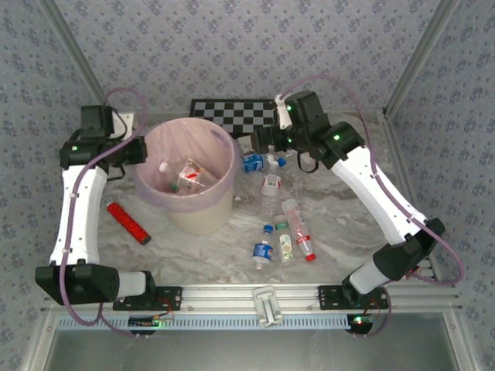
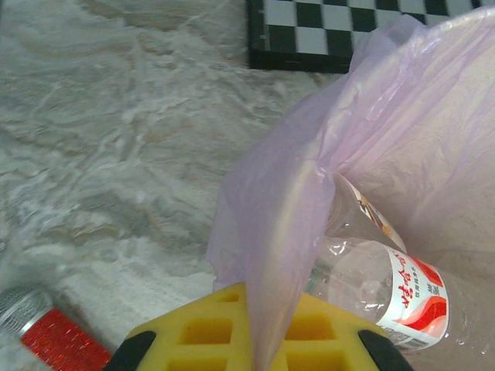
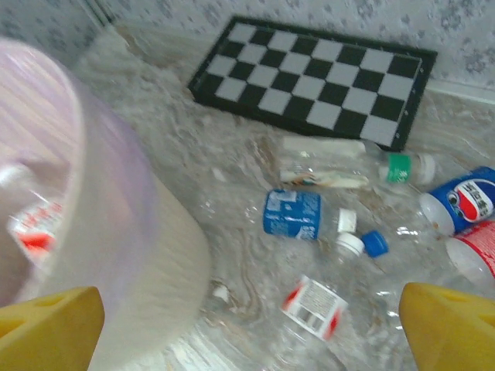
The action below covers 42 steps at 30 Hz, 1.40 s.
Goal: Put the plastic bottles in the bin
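The bin (image 1: 203,209) is a cream bucket lined with a pink bag, and it holds a few plastic bottles (image 1: 189,176). My left gripper (image 1: 141,151) sits at the bin's left rim. In the left wrist view its yellow pads (image 2: 193,332) are shut (image 2: 267,313) on the bag-covered rim (image 2: 286,224), beside a red-labelled bottle (image 2: 406,290) inside. My right gripper (image 1: 249,144) hovers open just right of the bin, and nothing lies between its pads (image 3: 46,321). Under it (image 3: 247,332) lie a blue-labelled bottle (image 3: 292,214) and a red-and-white-labelled one (image 3: 313,307). More bottles (image 1: 263,252) lie towards the front.
A chessboard (image 1: 232,116) lies flat at the back of the marble table (image 1: 348,224). A red microphone (image 1: 128,222) lies left of the bin. A green-capped bottle (image 3: 348,168) and a Pepsi bottle (image 3: 464,199) lie near the board. Patterned walls close in the sides.
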{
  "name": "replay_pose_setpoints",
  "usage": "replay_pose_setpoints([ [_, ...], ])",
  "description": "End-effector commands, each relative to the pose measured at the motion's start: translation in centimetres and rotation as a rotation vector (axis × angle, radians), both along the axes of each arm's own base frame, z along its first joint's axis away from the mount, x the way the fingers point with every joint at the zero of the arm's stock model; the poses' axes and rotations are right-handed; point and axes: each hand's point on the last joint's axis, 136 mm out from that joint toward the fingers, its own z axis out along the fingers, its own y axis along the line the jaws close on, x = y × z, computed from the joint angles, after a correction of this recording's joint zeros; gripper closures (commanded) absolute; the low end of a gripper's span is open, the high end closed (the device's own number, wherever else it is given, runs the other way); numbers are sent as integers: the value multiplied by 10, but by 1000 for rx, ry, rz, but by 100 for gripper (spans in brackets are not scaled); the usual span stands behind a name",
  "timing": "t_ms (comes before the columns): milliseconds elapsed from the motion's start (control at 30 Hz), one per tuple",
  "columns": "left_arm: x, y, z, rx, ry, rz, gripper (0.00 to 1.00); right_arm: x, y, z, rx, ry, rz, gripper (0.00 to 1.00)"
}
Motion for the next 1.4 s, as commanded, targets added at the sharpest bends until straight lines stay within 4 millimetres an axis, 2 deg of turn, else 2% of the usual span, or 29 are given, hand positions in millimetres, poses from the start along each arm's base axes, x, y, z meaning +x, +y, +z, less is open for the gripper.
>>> replay_pose_setpoints([
  [0,-10,7,14,-63,-46,36,100,1,0,-16,-66,-12,-9,0],
  [100,-11,13,11,-63,-41,51,100,14,-2,-36,-45,66,-64,0],
  [167,-13,10,9,-71,-36,36,100,18,-5,-45,-54,104,-93,0],
  [333,-16,-5,1,-119,-25,-44,100,11,-31,-67,-111,193,-181,1],
  [433,-19,-18,-4,-145,-33,-102,100,-17,-44,-97,-170,313,-152,7],
  [533,-21,-28,-11,-144,-11,-135,100,-55,-58,-129,-228,448,-112,13],
  [700,-24,-53,-15,-150,-1,-204,100,-118,-70,-186,-219,675,-87,21],
  [833,-20,-70,-15,-160,-5,-245,100,-144,-83,-214,-217,760,-127,30],
  [1000,-15,-96,-15,-148,0,-313,100,-145,-97,-241,-228,777,-182,37],
  [1200,-13,-112,-13,-129,3,-356,100,-127,-107,-258,-200,734,-249,41],
  [1367,-10,-120,-10,-127,-3,-382,100,-121,-101,-269,-175,733,-218,40],
])
